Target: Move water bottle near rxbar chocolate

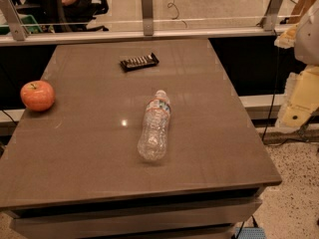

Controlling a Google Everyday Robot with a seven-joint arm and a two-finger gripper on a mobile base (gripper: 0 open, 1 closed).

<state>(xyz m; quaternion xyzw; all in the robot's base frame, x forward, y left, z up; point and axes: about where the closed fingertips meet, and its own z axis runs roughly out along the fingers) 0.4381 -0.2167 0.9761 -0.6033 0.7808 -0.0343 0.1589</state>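
Note:
The water bottle (154, 126) lies on its side near the middle of the grey-brown table (89, 153). It is clear and crinkled, and its white cap points to the far side. The rxbar chocolate (139, 61), a flat black bar with pale lettering, lies at the far middle of the table, well apart from the bottle. My gripper is partly in view. Its pale white and yellow parts (301, 91) show at the right edge, off the table.
A red-orange apple (37, 95) sits at the table's left edge. A glass barrier with metal posts (146, 11) runs along the far side. The floor drops off right of the table.

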